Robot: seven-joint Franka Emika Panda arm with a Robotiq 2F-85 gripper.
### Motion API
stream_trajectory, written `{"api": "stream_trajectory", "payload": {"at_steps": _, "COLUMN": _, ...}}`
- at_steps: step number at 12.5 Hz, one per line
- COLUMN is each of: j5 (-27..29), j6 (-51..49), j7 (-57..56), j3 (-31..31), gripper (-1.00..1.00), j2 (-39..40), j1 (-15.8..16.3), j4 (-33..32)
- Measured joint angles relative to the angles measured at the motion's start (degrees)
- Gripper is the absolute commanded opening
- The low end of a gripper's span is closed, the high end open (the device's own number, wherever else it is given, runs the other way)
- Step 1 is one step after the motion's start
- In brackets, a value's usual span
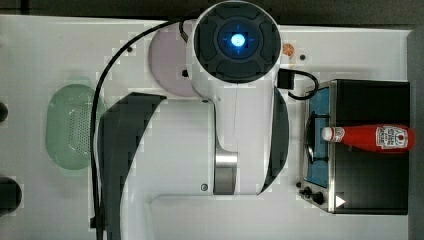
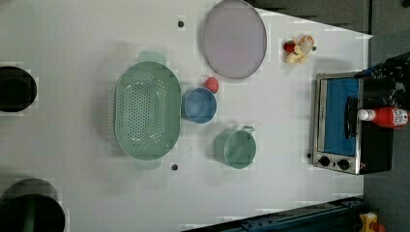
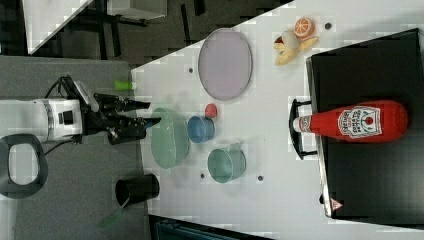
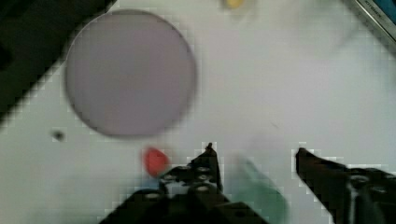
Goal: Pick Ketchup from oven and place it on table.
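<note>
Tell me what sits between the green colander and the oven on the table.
In the left view, between the green colander and the oven sit a blue bowl beside the colander and a green cup; beyond them, bare table up to the oven door.

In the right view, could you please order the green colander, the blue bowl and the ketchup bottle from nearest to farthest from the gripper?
Measured from the gripper, at the right view's left:
1. Green colander, just right of the fingertips, at the table's near edge.
2. Blue bowl, right of the colander.
3. Ketchup bottle, lying on the oven at the right view's far right.
</note>
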Motion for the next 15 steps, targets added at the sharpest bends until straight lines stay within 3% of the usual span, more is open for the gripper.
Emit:
{"api": "stream_trajectory", "payload": {"at_steps": 3, "j5": -1.17, "j6": -11.06, "j7": 0.06, "j3": -0.21, "gripper": 1.00, "j2": -16.21, "j1": -1.49, "j4": -11.97}}
{"api": "stream_trajectory", "payload": {"at_steps": 7, "j5": -3.41, "j6": -9.40, "j7": 0.07, "j3": -2.08, "gripper": 1.00, "j2": -27.47, "j1": -3.74, "j4": -9.34}}
{"api": "stream_trajectory", "payload": {"at_steps": 12, "j5": -2.14, "j6": -7.52, "j7": 0.06, "j3": -10.68, "gripper": 1.00, "j2": -21.86, "j1": -2.28, "j4": -6.38}}
{"api": "stream_trajectory", "payload": {"at_steps": 15, "j5": -1.89, "j6": -0.62, "j7": 0.06, "j3": -15.19, "gripper": 1.00, "j2": -12.69, "j1": -4.34, "j4": -8.84}}
